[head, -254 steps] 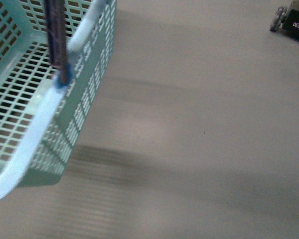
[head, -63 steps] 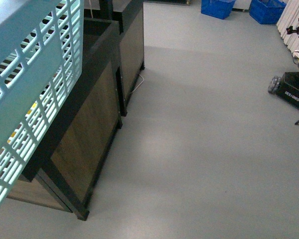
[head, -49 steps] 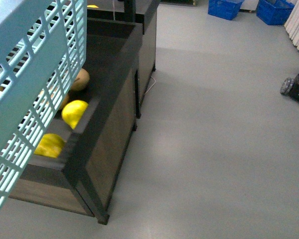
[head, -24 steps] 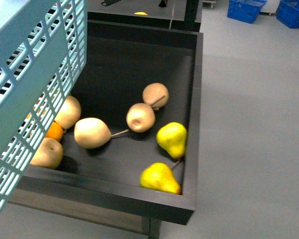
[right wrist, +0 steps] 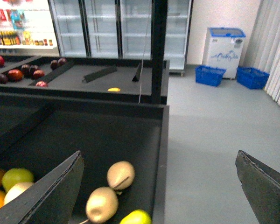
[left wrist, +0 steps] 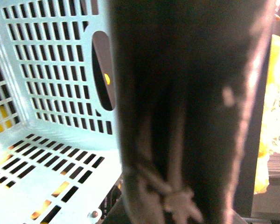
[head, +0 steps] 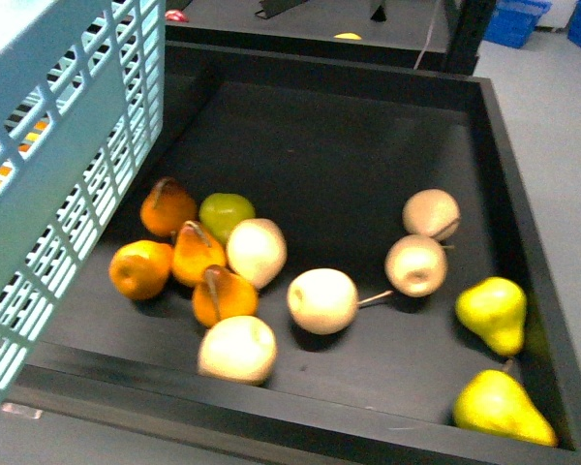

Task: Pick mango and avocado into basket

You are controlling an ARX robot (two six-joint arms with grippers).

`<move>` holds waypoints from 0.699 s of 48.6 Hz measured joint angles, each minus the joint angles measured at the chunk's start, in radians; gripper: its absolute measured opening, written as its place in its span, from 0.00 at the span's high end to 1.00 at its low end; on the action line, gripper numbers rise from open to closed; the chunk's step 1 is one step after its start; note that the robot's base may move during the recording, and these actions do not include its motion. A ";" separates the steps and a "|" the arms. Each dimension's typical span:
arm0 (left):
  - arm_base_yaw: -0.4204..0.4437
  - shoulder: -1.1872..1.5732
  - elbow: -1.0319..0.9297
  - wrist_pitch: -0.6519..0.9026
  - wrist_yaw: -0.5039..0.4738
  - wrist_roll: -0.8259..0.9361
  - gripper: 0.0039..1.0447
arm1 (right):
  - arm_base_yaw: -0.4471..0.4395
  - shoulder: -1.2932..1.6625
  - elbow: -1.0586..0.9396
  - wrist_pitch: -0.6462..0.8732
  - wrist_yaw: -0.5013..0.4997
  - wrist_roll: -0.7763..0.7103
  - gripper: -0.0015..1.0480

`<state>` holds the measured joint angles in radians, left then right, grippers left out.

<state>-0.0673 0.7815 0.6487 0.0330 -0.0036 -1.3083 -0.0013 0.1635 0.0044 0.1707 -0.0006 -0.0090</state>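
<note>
The light turquoise basket [head: 68, 145] hangs at the left of the front view, above the left side of a black fruit bin. In the left wrist view its lattice wall and floor [left wrist: 51, 84] show, and its dark grey-brown handle [left wrist: 191, 107] with a white zip tie [left wrist: 177, 205] fills the frame. My left gripper is shut on that handle, and its fingers are hidden. My right gripper [right wrist: 158, 186] is open and empty, above the bin's right edge. No mango or avocado shows clearly.
The black bin [head: 523, 194] holds tan pears [head: 322, 300], yellow pears [head: 491, 315], orange pears [head: 196, 254], an orange [head: 140, 268] and a yellow-green round fruit [head: 226, 211]. A farther bin holds small dark-red fruits [right wrist: 14, 74]. Grey floor [right wrist: 210, 140] lies to the right, with blue crates [right wrist: 210, 74] beyond.
The front view has swung from bare floor over to the fruit bin, which has shifted rightward in the frame, bringing more fruit into view. The basket stays at the left of the frame.
</note>
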 joint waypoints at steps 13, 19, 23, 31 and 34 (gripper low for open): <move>0.000 0.000 0.000 0.000 0.000 -0.001 0.93 | 0.000 0.000 0.000 -0.001 0.000 0.000 0.07; 0.000 0.000 0.000 0.000 0.000 0.000 0.93 | 0.000 0.000 0.000 0.002 0.001 0.000 0.07; 0.000 0.000 0.000 0.000 0.002 -0.001 0.93 | 0.000 0.001 0.000 0.000 0.000 0.000 0.07; 0.000 0.000 0.000 0.000 0.003 -0.001 0.93 | 0.000 0.001 0.000 0.000 0.000 0.000 0.07; 0.000 0.000 0.000 0.000 0.002 -0.001 0.93 | 0.000 0.001 0.000 0.000 0.000 0.000 0.07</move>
<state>-0.0673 0.7815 0.6487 0.0330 -0.0013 -1.3090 -0.0013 0.1646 0.0044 0.1707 -0.0006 -0.0090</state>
